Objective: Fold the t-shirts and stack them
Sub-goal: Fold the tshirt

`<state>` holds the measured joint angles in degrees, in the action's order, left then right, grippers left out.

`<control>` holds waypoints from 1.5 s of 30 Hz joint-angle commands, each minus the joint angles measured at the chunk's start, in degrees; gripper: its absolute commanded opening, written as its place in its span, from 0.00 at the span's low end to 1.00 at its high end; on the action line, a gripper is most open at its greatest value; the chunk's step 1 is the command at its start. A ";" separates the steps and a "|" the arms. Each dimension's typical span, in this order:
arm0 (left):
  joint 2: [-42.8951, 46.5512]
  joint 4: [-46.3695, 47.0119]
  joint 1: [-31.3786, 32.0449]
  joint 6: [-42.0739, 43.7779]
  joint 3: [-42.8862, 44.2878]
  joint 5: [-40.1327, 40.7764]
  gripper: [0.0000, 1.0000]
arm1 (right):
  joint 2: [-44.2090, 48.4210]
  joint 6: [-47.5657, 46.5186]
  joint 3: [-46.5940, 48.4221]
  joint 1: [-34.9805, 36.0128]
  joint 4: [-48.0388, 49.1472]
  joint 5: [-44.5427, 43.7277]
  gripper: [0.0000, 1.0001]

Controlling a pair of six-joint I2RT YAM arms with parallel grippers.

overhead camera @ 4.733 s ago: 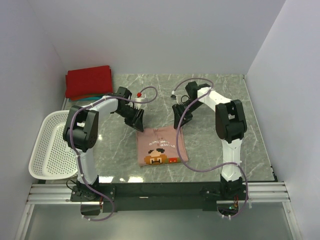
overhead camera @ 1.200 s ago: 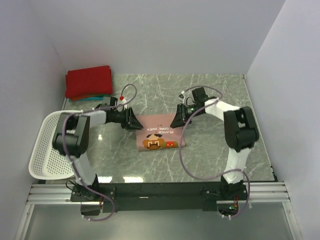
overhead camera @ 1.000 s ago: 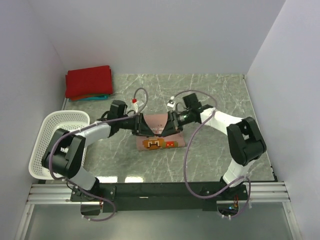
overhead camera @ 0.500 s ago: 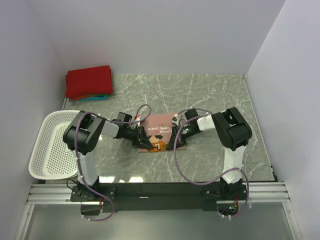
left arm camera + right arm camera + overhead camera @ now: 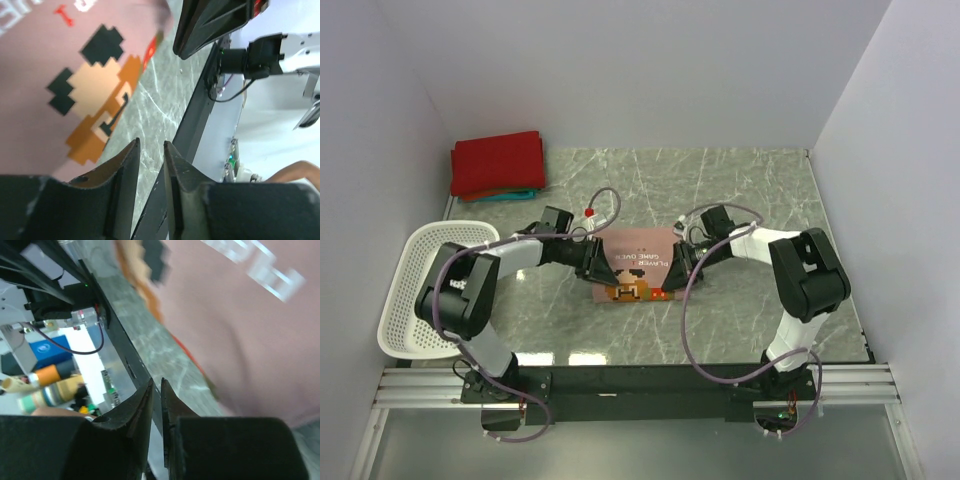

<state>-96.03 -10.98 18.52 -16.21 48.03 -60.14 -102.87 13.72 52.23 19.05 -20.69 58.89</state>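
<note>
Jaws on the left gripper (image 5: 597,263) stand narrow, with bare marble showing through the gap and nothing held. Those of the right gripper (image 5: 677,262) are closer yet, a thin slit apart, and also empty. Pink tee (image 5: 638,262) lies folded at the middle of the table (image 5: 750,200), a compact block slightly wider than deep, its pixel print along the lower edge. It sits straight between the two grippers, the left one at its left edge and the right one at its right edge, both pointing inward at about mid-height of the cloth. Neither arm is nearer. In the left wrist view the cloth fills the upper left and the fingers (image 5: 122,170) hang off it over stone. In the right wrist view it fills the upper right, again clear of the fingers (image 5: 137,415). Red tee (image 5: 498,163) lies folded at the upper left, well apart, with the teal tee (image 5: 516,196) peeking out beneath it. Basket (image 5: 420,290) sits at the left edge. The fold looks done, so stacking is the likely next step. That pile lies up and left of the pink tee, on the left arm's side, and each gripper would first have to take the edge right in front of it
</note>
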 commanded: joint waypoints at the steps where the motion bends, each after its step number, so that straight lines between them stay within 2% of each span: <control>1: -1.78 -1.16 0.90 2.24 -1.88 -1.21 0.30 | 1.11 -1.23 3.14 2.31 -1.64 -0.88 0.19; 5: -8.98 -1.14 -0.24 1.78 -2.33 -0.16 0.25 | -4.96 -2.72 3.14 1.96 -2.24 -1.85 0.18; 11: -18.40 -7.89 -4.80 5.74 1.27 3.36 0.26 | -11.56 -4.22 3.32 -1.81 -5.93 -4.40 0.17; 13: -17.62 -9.57 -6.91 8.28 1.63 3.45 0.28 | -11.04 -5.62 4.46 -3.31 -9.87 -4.49 0.17; 17: -8.16 -15.03 -6.49 13.75 3.90 -2.17 0.31 | -5.16 -9.85 7.88 -3.76 -14.56 -1.69 0.17; 20: -2.00 -8.99 -3.15 6.21 5.48 -4.02 0.32 | -0.23 -2.31 9.73 -2.36 -7.99 1.48 0.18; 23: -1.61 3.13 0.89 -5.12 6.11 -2.62 0.30 | 0.83 7.27 11.13 0.98 2.56 1.31 0.18; 25: -3.19 12.53 2.12 -13.36 5.76 -1.13 0.29 | -1.45 12.35 12.02 3.53 8.00 1.14 0.18; 28: -8.90 17.38 1.69 -17.62 5.93 2.04 0.27 | -6.02 16.59 12.46 5.12 14.07 0.18 0.18; 31: -17.23 20.46 0.64 -20.69 5.85 3.10 0.27 | -11.90 16.69 13.16 4.86 15.15 -2.29 0.17; 34: -21.99 18.64 -2.16 -20.01 6.37 4.24 0.27 | -16.30 13.02 13.96 2.59 11.21 -4.66 0.17; 37: -22.01 13.39 -4.89 -15.90 6.29 4.51 0.27 | -16.93 8.11 13.52 -1.45 6.13 -6.77 0.17; 41: -16.57 3.37 -5.87 -6.75 6.81 1.52 0.31 | -13.43 0.72 15.53 -4.28 -2.67 -6.34 0.17; 43: -12.19 1.67 -5.87 -3.50 7.42 -0.67 0.33 | -11.40 -2.71 18.50 -4.28 -6.45 -4.07 0.17; 45: -9.89 4.02 -5.87 -4.09 8.92 -0.68 0.34 | -9.20 -2.12 20.45 -4.19 -6.04 -2.56 0.18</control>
<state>-111.53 -4.69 12.86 -26.28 54.61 -61.54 -117.82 17.12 68.20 14.44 -22.20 56.36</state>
